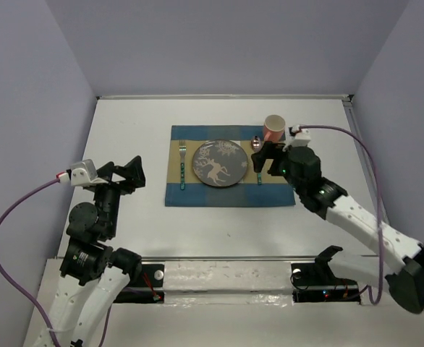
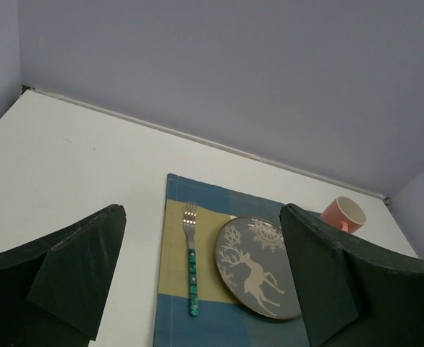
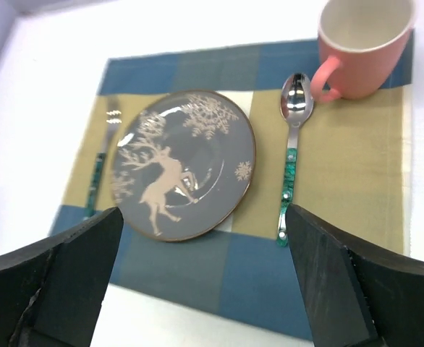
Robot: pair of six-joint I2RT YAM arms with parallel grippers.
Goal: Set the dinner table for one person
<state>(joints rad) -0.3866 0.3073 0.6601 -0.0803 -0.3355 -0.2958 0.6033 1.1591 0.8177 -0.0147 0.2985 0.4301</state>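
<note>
On the white dinner table (image 1: 125, 123) lies a blue-and-tan checked placemat (image 1: 230, 196). At its middle sits a grey plate (image 1: 219, 163) with a deer pattern. A green-handled fork (image 1: 182, 168) lies to the left of the plate and a green-handled spoon (image 3: 291, 166) to the right. A pink mug (image 1: 273, 128) stands upright at the mat's back right corner. My right gripper (image 1: 264, 160) hovers open over the spoon's handle end, holding nothing. My left gripper (image 1: 136, 173) hangs open and empty over bare table left of the mat.
A white rail (image 1: 226, 275) with the arm mounts runs along the near edge. Grey walls close in the table at the back and on both sides. A purple cable (image 1: 357, 141) loops from the right wrist along the right side.
</note>
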